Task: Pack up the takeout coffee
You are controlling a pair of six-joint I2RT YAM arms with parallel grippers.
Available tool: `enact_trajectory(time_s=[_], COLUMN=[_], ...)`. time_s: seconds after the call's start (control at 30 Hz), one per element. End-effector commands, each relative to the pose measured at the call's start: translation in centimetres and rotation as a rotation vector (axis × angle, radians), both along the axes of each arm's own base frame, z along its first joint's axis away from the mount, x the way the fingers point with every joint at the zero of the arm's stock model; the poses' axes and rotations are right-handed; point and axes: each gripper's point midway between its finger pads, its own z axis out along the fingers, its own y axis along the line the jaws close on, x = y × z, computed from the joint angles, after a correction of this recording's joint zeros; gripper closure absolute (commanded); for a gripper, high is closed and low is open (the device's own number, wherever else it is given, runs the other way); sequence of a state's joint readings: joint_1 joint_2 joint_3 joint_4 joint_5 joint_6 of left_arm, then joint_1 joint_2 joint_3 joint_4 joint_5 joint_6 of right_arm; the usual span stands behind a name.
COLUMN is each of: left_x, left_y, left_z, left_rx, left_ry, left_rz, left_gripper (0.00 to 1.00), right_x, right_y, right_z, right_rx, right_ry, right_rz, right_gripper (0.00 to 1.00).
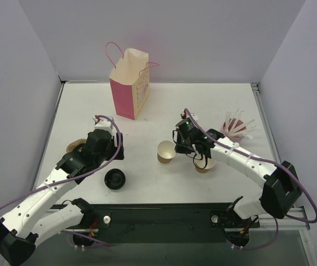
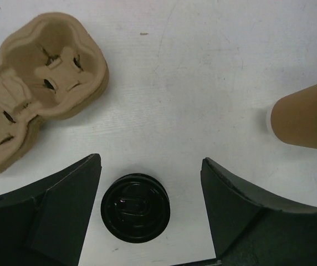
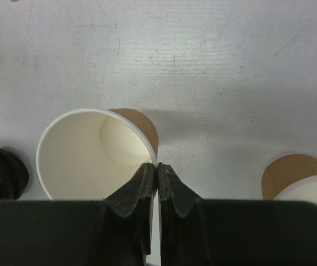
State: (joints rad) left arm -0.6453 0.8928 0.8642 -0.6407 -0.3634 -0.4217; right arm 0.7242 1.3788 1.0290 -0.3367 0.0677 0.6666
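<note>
No lidded cup shows. A lidless brown paper cup (image 1: 165,151), cream-white inside, stands mid-table. My right gripper (image 3: 157,165) is shut on its rim (image 3: 95,152), one finger inside the wall and one outside; in the top view the right gripper (image 1: 182,145) is at the cup's right side. This cup also shows in the left wrist view (image 2: 302,122). A second lidless cup (image 1: 205,164) stands under the right arm and shows in the right wrist view (image 3: 302,180). A loose black lid (image 2: 135,208) lies on the table well below the open fingers of my left gripper (image 2: 150,160), untouched. The lid also shows in the top view (image 1: 116,179).
A pink-and-cream paper bag (image 1: 129,83) with pink handles stands open at the back. A brown pulp cup carrier (image 2: 36,72) lies left of the left gripper. A pink holder of white sticks (image 1: 237,126) lies at the right.
</note>
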Motion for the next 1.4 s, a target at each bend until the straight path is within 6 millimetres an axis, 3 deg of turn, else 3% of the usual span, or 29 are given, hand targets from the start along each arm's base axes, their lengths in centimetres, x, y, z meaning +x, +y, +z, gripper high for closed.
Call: enact_trajectory(time_s=[0.0,0.2,0.3,0.43,0.9,1.37], left_x=[-1.6,-2.7,-2.9,-3.2,-4.5,-4.6], left_y=[-0.6,-2.2,-2.7,-2.3,-2.0,-2.7], left_z=[-2.7,-6.9,-8.3,-9.6,-12.0,-13.5], left_rx=[-0.061,-0.059,-0.039,0.008,0.028,0.092], left_ry=[0.140,0.301,0.358,0.398,0.439,0.461], left_rz=[0.042,0.005,-0.003,0.019,0.080,0.086], left_gripper=[0.18,0.29,0.36,0.37,0.39,0.49], right_x=[1.0,0.8,0.7,0.6,-0.7,-1.4], right_y=[0.4,0.0,-0.2,-0.6,-2.2,-3.2], right_z=[-0.9,-2.5,-2.4,-1.1,3.0,3.2], right_rx=[-0.025,-0.055,-0.061,-0.055,-0.008,-0.025], right_ry=[-0.029,0.001,0.000,-0.021,-0.115,-0.127], right_rz=[-0.035,-0.052,-0.057,-0.065,-0.049,-0.037], right_gripper=[0.97,0.91,0.81,0.71,0.69,0.69])
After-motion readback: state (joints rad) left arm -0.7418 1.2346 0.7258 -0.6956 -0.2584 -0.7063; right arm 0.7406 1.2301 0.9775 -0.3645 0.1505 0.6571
